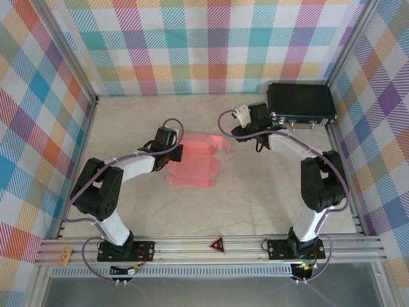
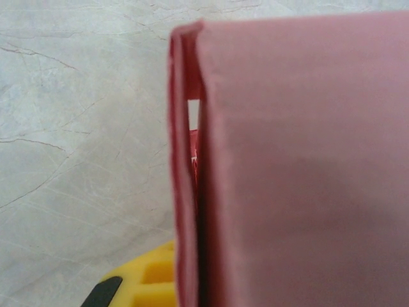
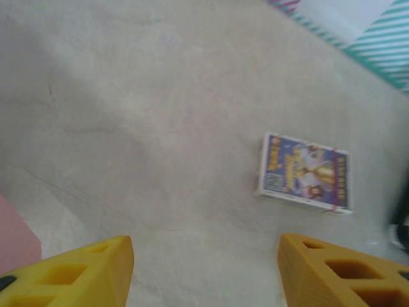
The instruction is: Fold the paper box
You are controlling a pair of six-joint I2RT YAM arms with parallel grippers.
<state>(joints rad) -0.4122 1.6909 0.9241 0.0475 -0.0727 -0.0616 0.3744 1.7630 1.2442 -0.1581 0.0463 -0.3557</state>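
The salmon-pink thin cardboard paper box [image 1: 195,163] lies near the middle of the pale stone-look bench [image 1: 255,198]. It is mostly flat, with some flaps standing up a bit. My left fingers [image 1: 171,149] are at its left edge and are closed tight. In the left wrist view the paper box [image 2: 300,166] runs right down beside one yellow finger [image 2: 131,284], so I think they are pinching a folded flap. My right fingers [image 3: 96,259] stand apart with nothing between them. They hang over bare bench past the right side of the sheet, near a small printed blue card packet [image 3: 303,173] and the big black hard case [image 1: 300,102]. Here is what worries me. The card is thin, so if I pull the pinched flap too hard or at a slant, it could bend in the wrong place or tear. Nothing holds the rest of the sheet down, so a pull from the left could drag the whole thing across the bench and not fold it at all. If the left fingers let go too soon, I think the flap would spring back flat. When I bring the right fingers over to help, they could bump the little packet or the black case, or squash a raised flap. I can't see the far side of the fold, so I can't tell how neat it is.
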